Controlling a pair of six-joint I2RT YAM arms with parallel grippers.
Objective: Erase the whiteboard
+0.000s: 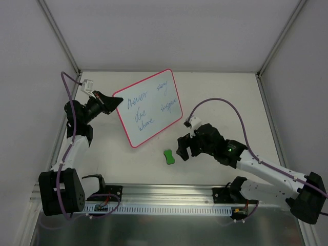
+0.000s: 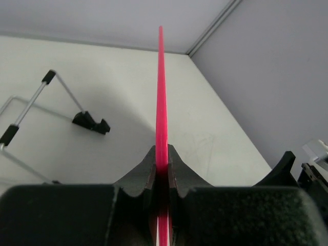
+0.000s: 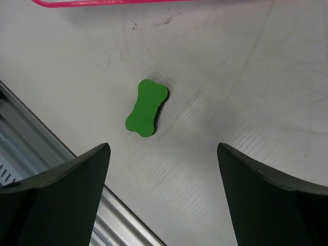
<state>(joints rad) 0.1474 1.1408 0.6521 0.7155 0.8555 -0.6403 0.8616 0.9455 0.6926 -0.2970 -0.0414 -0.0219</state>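
Note:
The whiteboard (image 1: 151,107) has a pink-red frame and several handwritten words on it, and it is tilted up at the table's middle. My left gripper (image 1: 118,100) is shut on its left edge. In the left wrist view the frame (image 2: 161,92) runs edge-on between my shut fingers (image 2: 177,169), and the gripper (image 2: 162,149) clamps it. The silver wire stand (image 2: 90,122) rests on the table behind the board. The green bone-shaped eraser (image 1: 169,157) lies flat in front of the board. My right gripper (image 1: 183,147) is open and empty just right of the eraser. In the right wrist view the gripper (image 3: 163,147) hovers near the eraser (image 3: 147,108).
An aluminium rail (image 1: 164,197) runs along the near table edge and shows in the right wrist view (image 3: 31,159). White enclosure walls (image 1: 169,31) stand at the back and sides. The board's lower frame edge (image 3: 102,2) is at the top of the right wrist view.

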